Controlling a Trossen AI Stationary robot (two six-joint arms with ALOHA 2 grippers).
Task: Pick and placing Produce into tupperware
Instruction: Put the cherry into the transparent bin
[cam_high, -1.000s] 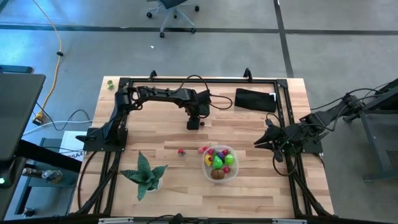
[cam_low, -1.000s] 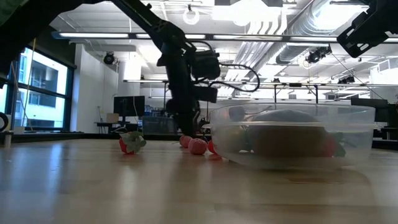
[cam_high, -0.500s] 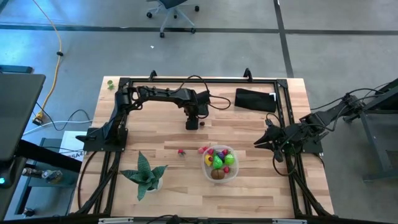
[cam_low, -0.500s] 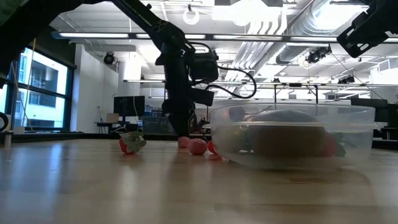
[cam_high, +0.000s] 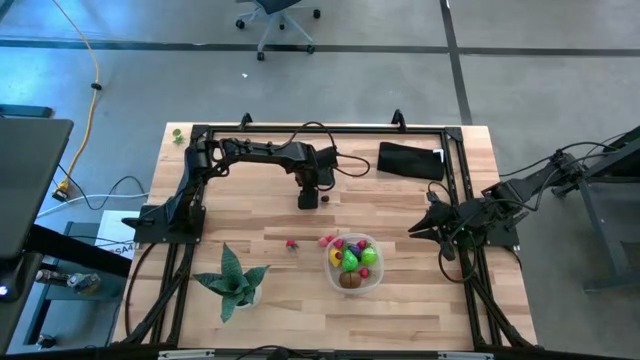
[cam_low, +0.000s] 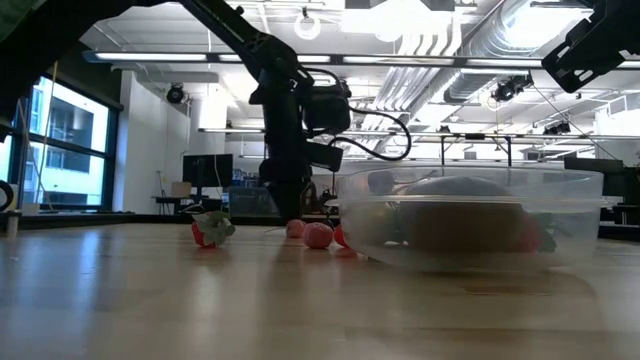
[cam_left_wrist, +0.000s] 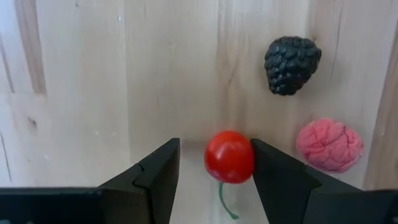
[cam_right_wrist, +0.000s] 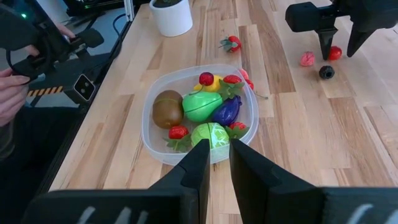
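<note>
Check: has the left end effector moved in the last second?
Yes. In the low view the left end effector shifted slightly; it now straddles the red cherry.

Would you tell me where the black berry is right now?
The black berry lies on the table beside the pink berry, just beyond the left gripper and its cherry.

One clear tupperware (cam_right_wrist: 155, 134), one potted plant (cam_high: 236, 278), one black pouch (cam_high: 410, 160) — two arms, three loose pieces by the left fingers (cam_left_wrist: 160, 177).
</note>
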